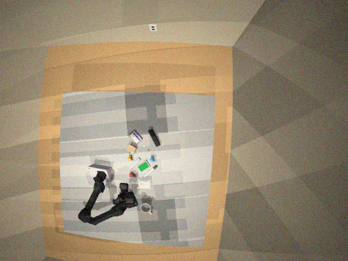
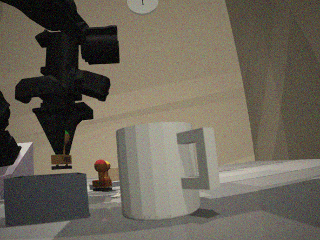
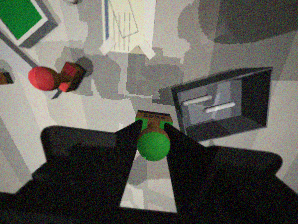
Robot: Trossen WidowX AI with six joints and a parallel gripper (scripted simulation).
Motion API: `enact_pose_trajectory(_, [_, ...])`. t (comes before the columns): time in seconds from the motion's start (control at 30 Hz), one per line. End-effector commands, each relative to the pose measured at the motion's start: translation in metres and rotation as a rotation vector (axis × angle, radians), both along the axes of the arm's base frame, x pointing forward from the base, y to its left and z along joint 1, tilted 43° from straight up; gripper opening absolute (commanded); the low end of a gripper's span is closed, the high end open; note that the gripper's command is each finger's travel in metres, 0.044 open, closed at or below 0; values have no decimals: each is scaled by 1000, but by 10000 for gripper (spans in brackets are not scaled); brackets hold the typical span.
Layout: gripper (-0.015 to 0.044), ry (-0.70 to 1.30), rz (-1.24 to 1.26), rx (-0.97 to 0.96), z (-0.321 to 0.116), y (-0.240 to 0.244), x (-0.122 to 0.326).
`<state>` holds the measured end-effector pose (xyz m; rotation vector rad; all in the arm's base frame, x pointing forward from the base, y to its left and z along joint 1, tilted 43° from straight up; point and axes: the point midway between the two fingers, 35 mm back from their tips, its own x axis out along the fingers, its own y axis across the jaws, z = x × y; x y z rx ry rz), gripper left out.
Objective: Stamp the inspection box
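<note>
My gripper (image 2: 63,152) (image 3: 153,125) is shut on the green-knobbed stamp (image 2: 61,159) (image 3: 153,145). The stamp hangs with its die facing down, above the bench; its face is hidden in the wrist view. In the top view the fingers are hidden under the wrist. The card (image 1: 144,184) (image 3: 141,37) lies ahead of the stamp in the wrist view, with printed lines and a tilted outline; I cannot make out any print. The green ink pad (image 1: 144,166) (image 3: 19,16) lies open beyond the red-knobbed stamp.
The red-knobbed stamp (image 1: 132,174) (image 2: 102,175) (image 3: 42,78) stands left of the card. A grey open tray (image 2: 46,200) (image 3: 255,102) with white sticks is close right of my gripper in the wrist view. A mug (image 1: 146,207) (image 2: 162,170) stands nearby. Blue (image 1: 151,159) and yellow (image 1: 130,157) stamps stand farther off.
</note>
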<state>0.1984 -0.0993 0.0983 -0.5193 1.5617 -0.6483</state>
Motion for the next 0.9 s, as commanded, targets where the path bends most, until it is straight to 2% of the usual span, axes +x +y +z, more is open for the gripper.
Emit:
enact_pose_trajectory(0.0, [0,-8,0,4,2,2,2])
enact_pose_trajectory(0.87, [0,-7,0,3,12,10,1])
